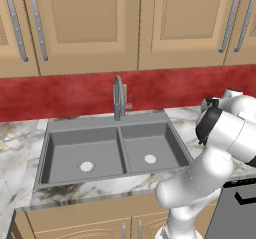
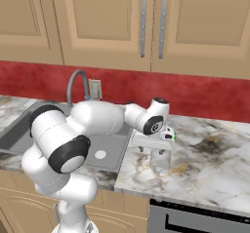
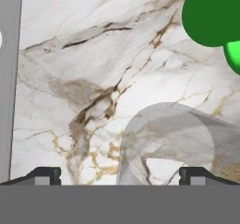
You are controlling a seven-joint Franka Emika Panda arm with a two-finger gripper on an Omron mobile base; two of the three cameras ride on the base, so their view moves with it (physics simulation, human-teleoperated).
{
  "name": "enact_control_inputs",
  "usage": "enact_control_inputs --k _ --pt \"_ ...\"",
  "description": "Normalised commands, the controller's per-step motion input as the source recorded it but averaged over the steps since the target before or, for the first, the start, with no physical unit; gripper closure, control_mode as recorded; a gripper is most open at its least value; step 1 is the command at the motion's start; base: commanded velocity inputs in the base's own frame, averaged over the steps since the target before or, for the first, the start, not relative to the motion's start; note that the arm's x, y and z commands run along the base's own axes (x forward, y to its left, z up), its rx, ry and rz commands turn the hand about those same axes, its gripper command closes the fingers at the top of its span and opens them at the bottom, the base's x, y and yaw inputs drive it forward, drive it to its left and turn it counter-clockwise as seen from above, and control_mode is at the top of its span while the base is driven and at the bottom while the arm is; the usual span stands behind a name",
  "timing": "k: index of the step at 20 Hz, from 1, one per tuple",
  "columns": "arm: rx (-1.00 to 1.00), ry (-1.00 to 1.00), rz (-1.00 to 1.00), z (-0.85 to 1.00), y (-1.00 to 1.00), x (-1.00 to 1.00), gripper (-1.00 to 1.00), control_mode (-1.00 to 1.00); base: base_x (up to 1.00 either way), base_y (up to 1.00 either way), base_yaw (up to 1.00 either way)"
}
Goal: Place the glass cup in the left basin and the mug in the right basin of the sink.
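Observation:
The glass cup (image 3: 178,143) (image 2: 160,162) stands upright on the marble counter to the right of the sink (image 1: 115,127). My gripper (image 3: 119,176) (image 2: 152,151) hangs open just above it. The cup sits off-centre, under the right fingertip (image 3: 192,175). The green mug (image 3: 211,12) stands a little beyond the cup. In the right base view only a green sliver of the mug (image 2: 172,135) peeks out behind the hand. The left basin (image 1: 65,148) and the right basin (image 1: 160,143) hold nothing.
A curved grey faucet (image 1: 118,98) rises behind the sink's divider. The sink's rim (image 3: 9,78) runs along the left of the hand view. Open marble counter (image 2: 215,164) stretches right of the cup. Wooden cabinets hang above a red backsplash.

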Motion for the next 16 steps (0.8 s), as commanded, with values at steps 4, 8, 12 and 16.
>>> enact_control_inputs --k 4,8,12,16 --pt "0.0 -0.02 0.02 -0.09 -0.02 0.09 -1.0 -1.0 0.0 0.0 0.0" --pt "0.0 0.0 0.02 -0.09 0.0 0.09 -1.0 -1.0 0.0 0.0 0.0" --pt "0.0 -0.01 0.02 -0.09 -0.01 0.07 -1.0 -1.0 0.0 0.0 0.0" --pt "0.0 0.0 0.02 -0.09 -0.04 0.06 -1.0 -1.0 0.0 0.0 0.0"
